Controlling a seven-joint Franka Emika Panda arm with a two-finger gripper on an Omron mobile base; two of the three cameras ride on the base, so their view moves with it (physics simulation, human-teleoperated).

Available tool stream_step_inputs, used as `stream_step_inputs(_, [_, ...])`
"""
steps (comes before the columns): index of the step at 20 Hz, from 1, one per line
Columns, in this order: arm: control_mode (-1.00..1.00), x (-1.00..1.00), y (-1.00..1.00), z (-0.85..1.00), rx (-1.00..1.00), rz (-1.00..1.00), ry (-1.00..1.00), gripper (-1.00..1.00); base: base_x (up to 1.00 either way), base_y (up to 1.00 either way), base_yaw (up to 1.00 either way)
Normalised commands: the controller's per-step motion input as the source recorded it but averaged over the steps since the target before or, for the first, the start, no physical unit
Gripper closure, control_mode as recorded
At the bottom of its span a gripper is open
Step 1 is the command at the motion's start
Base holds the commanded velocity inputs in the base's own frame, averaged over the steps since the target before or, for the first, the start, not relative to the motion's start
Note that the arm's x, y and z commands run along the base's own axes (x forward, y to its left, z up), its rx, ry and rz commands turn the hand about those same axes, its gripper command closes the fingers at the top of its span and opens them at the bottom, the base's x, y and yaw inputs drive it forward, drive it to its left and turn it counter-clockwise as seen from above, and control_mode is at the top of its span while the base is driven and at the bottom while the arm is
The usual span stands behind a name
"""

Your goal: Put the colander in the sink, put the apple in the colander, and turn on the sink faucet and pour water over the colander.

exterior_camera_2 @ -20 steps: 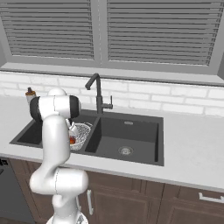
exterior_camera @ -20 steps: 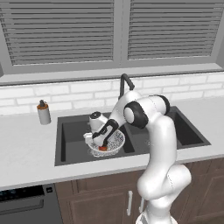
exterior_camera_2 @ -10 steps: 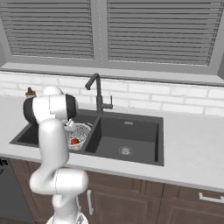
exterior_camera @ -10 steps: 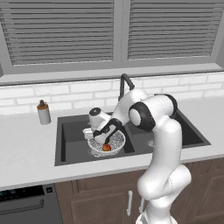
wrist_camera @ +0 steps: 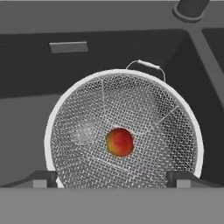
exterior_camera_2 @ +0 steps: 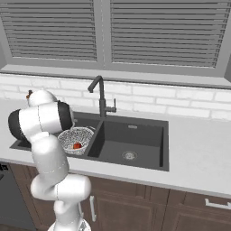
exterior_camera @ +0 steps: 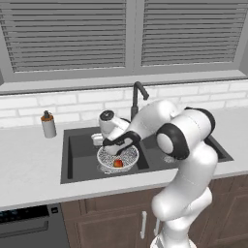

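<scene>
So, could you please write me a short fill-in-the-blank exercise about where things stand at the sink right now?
1. The apple lies inside the ____.
2. The colander sits in the sink basin on the robot's ____ side.
3. The gripper hovers above the colander with its jaws ____.
4. From the sink faucet, ____ water is running.

Missing words: colander; left; open; no

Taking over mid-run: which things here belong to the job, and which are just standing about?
Job: colander sitting in the left basin of the sink; apple lying inside it; sink faucet, no water running; gripper open above the colander.

Standing about: soap dispenser on the counter; window blinds.
</scene>
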Motion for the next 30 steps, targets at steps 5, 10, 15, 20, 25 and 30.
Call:
stream_step_inputs(5, [-1.0,-0.26,0.0,0.93,0.0,0.0,0.0,-1.0,0.0,0.0,0.0])
stream_step_inputs(10, [-1.0,-0.42,-0.02,0.9,0.0,0.0,0.0,-1.0,0.0,0.0,0.0])
stream_step_inputs(15, [-1.0,-0.67,-0.11,0.85,0.0,0.0,0.0,-1.0,0.0,0.0,0.0])
stream_step_inputs(20, [-1.0,-0.55,-0.15,0.92,0.0,0.0,0.0,-1.0,0.0,0.0,0.0])
stream_step_inputs(25, [-1.0,-0.31,-0.23,0.86,0.0,0.0,0.0,-1.0,0.0,0.0,0.0])
stream_step_inputs(30, [-1.0,-0.22,-0.2,0.73,0.0,0.01,0.0,-1.0,0.0,0.0,0.0])
